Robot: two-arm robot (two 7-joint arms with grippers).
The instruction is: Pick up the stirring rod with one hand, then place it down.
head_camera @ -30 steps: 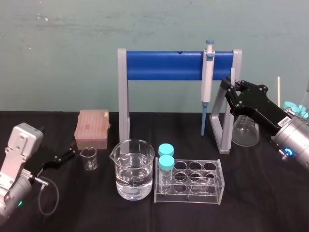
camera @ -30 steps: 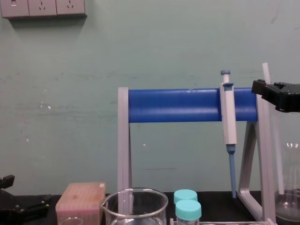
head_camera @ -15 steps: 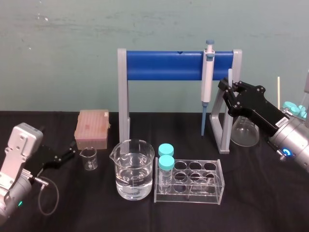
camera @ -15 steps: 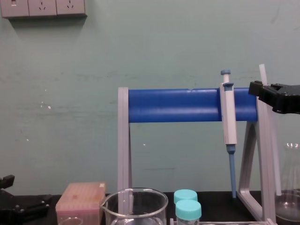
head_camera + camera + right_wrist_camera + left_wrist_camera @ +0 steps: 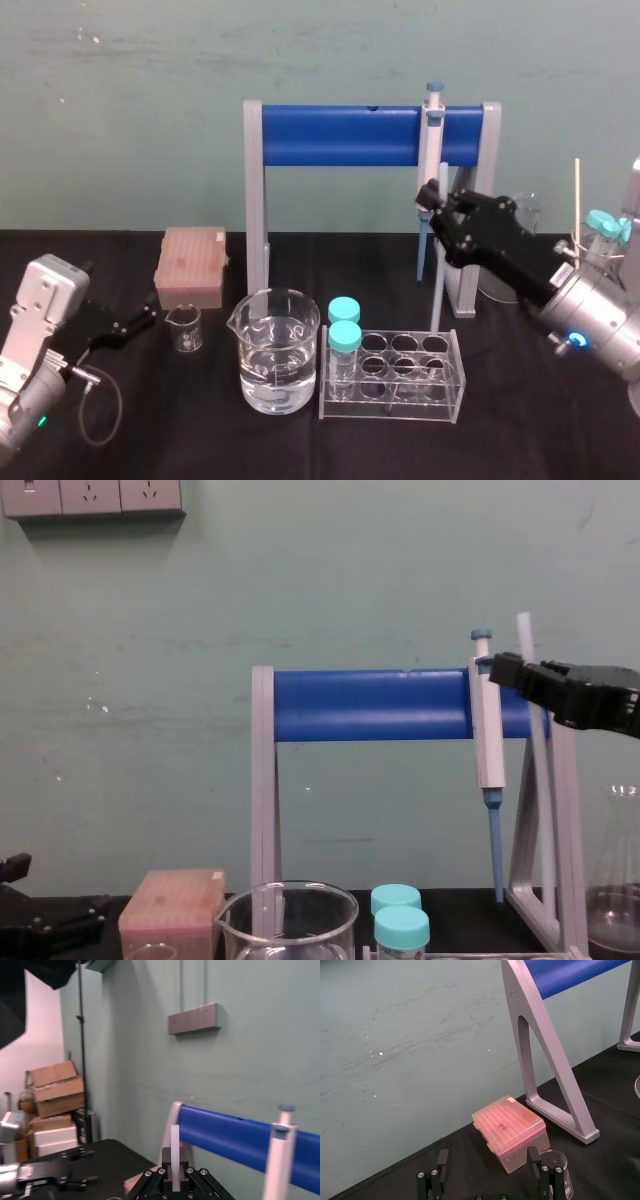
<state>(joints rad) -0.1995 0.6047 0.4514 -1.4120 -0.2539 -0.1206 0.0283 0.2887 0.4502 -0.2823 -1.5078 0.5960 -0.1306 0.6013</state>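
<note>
My left gripper (image 5: 150, 312) is resting low at the far left, its black fingers spread apart, near a ribbed pink plastic box (image 5: 191, 267) and a small clear beaker (image 5: 184, 328). My right gripper (image 5: 432, 200) is pinching the rod (image 5: 541, 800) before the blue-barred grey rack (image 5: 340, 136), beside the hanging pipette (image 5: 430, 165). The rod, thin, straight, milky glass, is standing nearly upright, its lower end near the clear tube stand (image 5: 400, 375).

Lab bench, plainly: pipette (image 5: 431, 150) hung on a blue stand (image 5: 340, 136), beaker (image 5: 274, 350) of clear liquid, tube rack (image 5: 400, 372) with capped vials, pink tip box (image 5: 190, 268).
</note>
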